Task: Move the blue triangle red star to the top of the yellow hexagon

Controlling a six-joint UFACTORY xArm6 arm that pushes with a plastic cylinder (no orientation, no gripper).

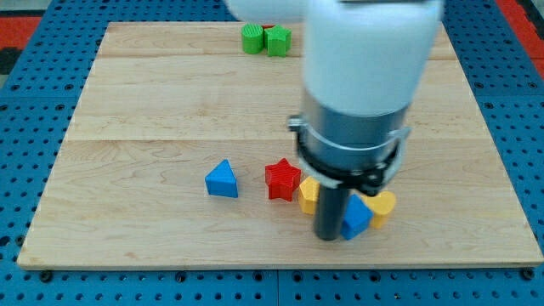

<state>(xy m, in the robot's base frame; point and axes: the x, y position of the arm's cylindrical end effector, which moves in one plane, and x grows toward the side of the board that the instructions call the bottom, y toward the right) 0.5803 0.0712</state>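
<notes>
A blue triangle (222,179) lies on the wooden board (153,102), left of centre in the lower part. A red star (282,179) sits just to its right, with a gap between them. A yellow block (308,195), likely the hexagon, touches the star's lower right side and is partly hidden by the rod. My tip (330,237) is down at the view's bottom, right of the yellow block and against a second blue block (356,218). Another yellow block (384,204) peeks out to the right of that.
Two green blocks (252,38) (278,40) with a red block (269,31) behind them sit at the view's top edge of the board. The arm's white and grey body (361,85) hides the board's centre right.
</notes>
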